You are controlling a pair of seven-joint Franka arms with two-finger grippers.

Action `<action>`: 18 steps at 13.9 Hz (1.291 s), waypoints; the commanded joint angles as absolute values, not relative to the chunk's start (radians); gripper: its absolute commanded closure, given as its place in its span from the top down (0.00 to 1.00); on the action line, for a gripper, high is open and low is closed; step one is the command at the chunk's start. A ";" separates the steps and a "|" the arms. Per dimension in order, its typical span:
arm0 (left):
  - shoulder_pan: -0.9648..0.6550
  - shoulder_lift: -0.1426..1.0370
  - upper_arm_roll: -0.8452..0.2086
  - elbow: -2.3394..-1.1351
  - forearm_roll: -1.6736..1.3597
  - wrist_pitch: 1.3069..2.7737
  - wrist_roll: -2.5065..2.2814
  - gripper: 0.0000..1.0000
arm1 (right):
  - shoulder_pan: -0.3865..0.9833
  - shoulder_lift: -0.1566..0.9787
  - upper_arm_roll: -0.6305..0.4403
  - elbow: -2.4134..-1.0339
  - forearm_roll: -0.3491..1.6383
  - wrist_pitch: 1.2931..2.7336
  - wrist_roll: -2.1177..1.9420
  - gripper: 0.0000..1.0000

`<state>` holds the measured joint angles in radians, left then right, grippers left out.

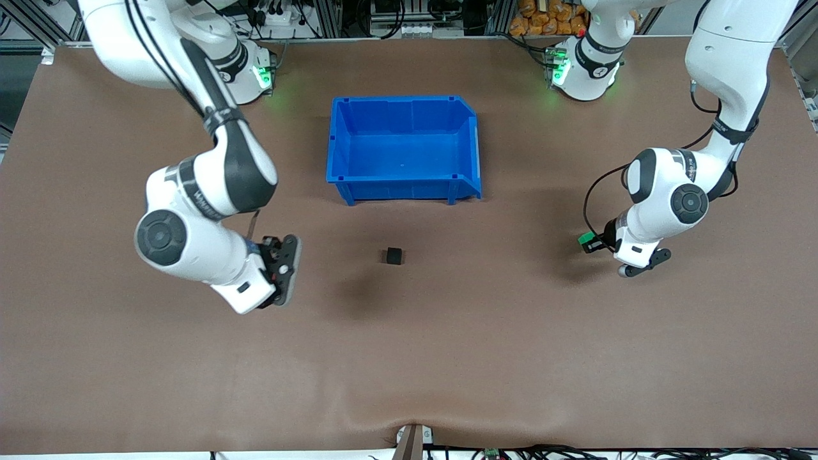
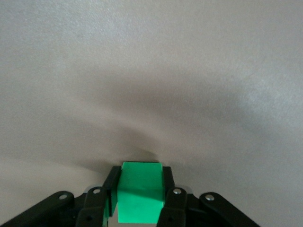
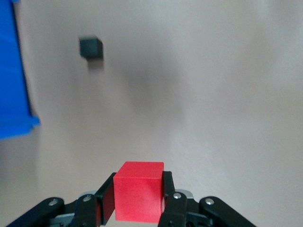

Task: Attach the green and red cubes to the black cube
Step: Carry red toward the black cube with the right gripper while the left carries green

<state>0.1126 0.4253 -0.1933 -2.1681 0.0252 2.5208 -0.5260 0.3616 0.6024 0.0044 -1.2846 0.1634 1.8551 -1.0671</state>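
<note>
The black cube [image 1: 394,256] sits on the brown table, nearer the front camera than the blue bin; it also shows in the right wrist view [image 3: 90,48]. My left gripper [image 1: 591,243] hangs low over the table toward the left arm's end, shut on the green cube [image 1: 585,241], which fills its jaws in the left wrist view [image 2: 139,194]. My right gripper [image 1: 273,245] hangs over the table toward the right arm's end, shut on the red cube [image 3: 139,197]. The red cube is hidden in the front view. Both grippers are well apart from the black cube.
An open blue bin [image 1: 402,185] stands mid-table, closer to the robot bases than the black cube; its edge shows in the right wrist view [image 3: 12,90]. Bare brown table surrounds the black cube.
</note>
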 commanded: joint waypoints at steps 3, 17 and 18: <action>0.115 0.430 -0.206 -2.083 0.035 2.511 -0.727 0.00 | 0.408 0.592 0.000 -1.273 0.189 1.838 -0.951 0.00; -0.133 0.517 -0.209 -1.781 0.028 2.335 -1.285 0.00 | 0.615 0.610 -0.009 -1.568 0.075 2.192 -0.790 0.00; -0.150 0.528 -0.209 -1.767 0.028 2.335 -1.319 0.00 | 0.618 0.626 -0.009 -1.578 0.075 2.212 -0.788 0.00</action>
